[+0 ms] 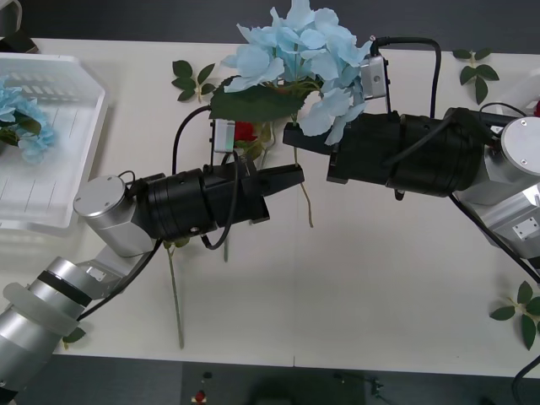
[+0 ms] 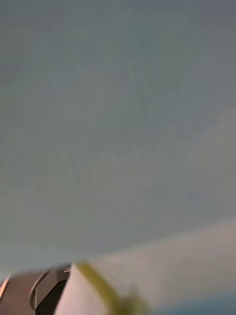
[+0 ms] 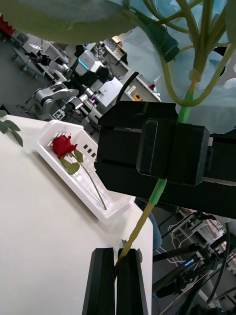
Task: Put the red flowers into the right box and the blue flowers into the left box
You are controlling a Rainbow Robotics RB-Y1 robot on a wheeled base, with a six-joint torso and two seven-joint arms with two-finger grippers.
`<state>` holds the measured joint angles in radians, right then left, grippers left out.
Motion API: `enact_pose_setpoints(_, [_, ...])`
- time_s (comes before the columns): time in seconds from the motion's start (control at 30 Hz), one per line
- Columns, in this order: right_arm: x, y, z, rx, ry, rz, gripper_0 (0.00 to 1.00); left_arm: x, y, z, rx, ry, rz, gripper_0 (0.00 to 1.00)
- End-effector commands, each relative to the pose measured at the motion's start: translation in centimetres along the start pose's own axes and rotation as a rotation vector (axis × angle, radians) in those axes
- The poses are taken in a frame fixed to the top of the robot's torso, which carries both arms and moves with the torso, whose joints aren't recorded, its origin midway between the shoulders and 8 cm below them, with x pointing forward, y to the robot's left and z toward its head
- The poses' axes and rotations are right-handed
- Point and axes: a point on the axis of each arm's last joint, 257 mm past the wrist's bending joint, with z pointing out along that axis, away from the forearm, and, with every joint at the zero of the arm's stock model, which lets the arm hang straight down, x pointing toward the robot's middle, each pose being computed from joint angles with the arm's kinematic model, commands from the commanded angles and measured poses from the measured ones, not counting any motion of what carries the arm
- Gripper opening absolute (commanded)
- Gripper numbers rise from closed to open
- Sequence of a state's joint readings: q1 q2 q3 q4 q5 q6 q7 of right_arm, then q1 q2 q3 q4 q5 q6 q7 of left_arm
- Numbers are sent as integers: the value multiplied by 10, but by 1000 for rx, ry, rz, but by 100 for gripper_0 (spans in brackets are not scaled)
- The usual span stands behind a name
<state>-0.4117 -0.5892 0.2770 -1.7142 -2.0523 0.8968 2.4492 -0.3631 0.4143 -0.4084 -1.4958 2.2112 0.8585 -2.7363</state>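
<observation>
Handover, we judge, explains the pose at upper centre of the front view: our right tool is clamped on the blue flowers stem above the table, while our left tool pinches its lower end.
</observation>
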Motion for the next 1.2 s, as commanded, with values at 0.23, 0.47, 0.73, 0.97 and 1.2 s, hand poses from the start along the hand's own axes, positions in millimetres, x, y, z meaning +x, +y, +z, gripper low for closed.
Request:
enact_pose_setpoints(0.23, [-17,22,14,-59,-12,5,100,-14,7,1,-29,1,21,0])
enact_pose_setpoints(0.47, [-17,23,14,-61,-13,4,100,-16,18,-12,-59,8,22,0])
enact_pose_setpoints(0.73, [-17,22,14,-60,-13,6,100,-60,53,-75,-167,22,113,0])
enact_pose_setpoints(0.97, [-17,21,14,-56,-14,6,100,-112,96,-143,-348,65,293,0])
enact_pose_setpoints(1.2, [-16,7,-1,-9,18,-10,100,-178,139,-243,-587,89,460,0])
